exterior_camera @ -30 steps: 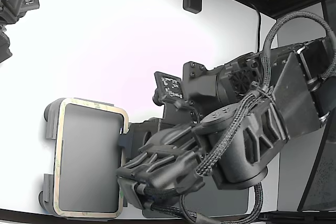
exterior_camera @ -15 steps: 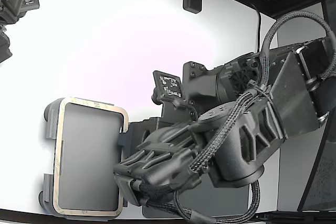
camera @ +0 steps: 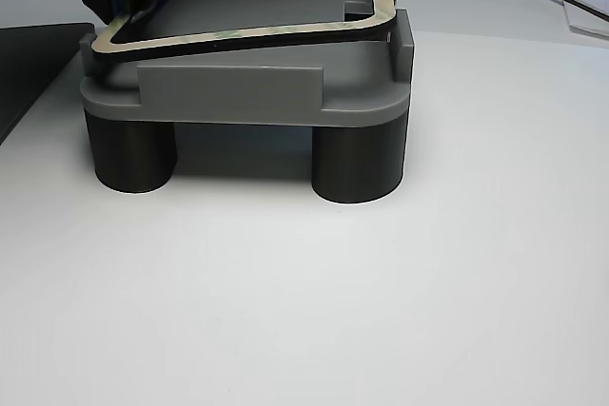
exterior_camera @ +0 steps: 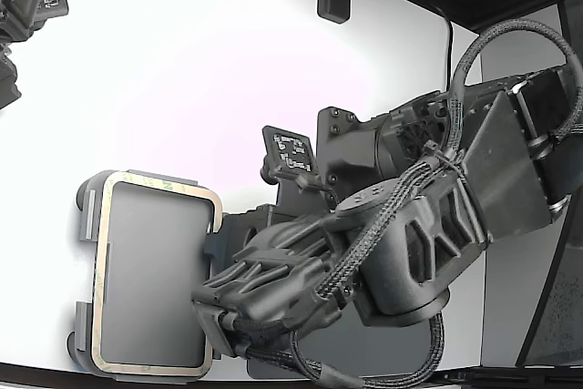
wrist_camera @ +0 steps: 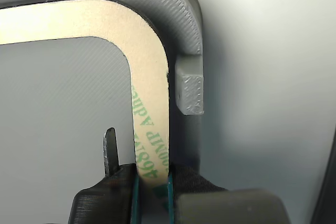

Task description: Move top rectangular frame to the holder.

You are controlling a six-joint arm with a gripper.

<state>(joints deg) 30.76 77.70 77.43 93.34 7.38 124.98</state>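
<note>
My gripper [wrist_camera: 152, 192] is pinched on one long side of the top rectangular frame [wrist_camera: 149, 93], a finger on each face of the beige strip. Beyond my fingertips the frame curves round its corner over the holder [wrist_camera: 184, 19], lying on it inside a raised grey tab [wrist_camera: 190, 94]. In the other view the frame [camera: 285, 30] sits slightly tilted on the holder [camera: 238, 92], which stands on dark round legs [camera: 357, 164] on the white table [camera: 381, 311].

The beige rectangular frame [exterior_camera: 102, 272], thin with rounded corners and green print on one side, lies over the holder [exterior_camera: 86, 196], tilted rather than flat in the other view. The holder is light grey plastic with raised edge tabs, standing on dark round legs [camera: 359, 164] on the white desk [camera: 381, 311].
</note>
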